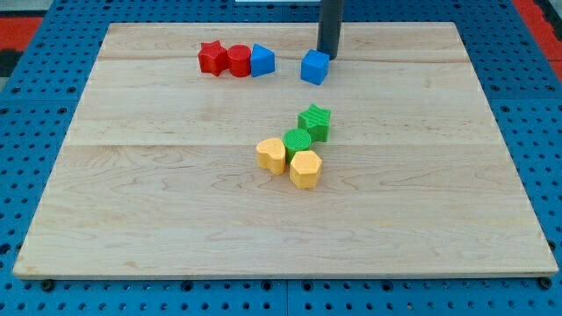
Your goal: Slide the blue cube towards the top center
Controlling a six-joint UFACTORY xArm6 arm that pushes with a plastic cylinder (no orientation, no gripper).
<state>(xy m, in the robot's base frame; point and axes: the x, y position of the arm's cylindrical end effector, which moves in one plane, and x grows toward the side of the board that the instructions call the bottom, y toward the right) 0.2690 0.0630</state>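
- Eight blocks lie on the wooden board [132, 219]; none bears readable writing.
- Blue cube [314, 67], plain and tilted, sits near the top centre.
- My tip [327, 56], a bare rod without fingers, touches its upper right.

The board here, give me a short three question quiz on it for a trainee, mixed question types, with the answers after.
1. True or false: my tip sits just to the view's upper right of the blue cube.
2. Which block is next to the red cylinder on the view's left? A) green star B) red star C) yellow block
3. Fill in: the green star lies toward the view's ____ from the blue cube.

Key: 1 true; 2 B, the red star; 3 bottom.
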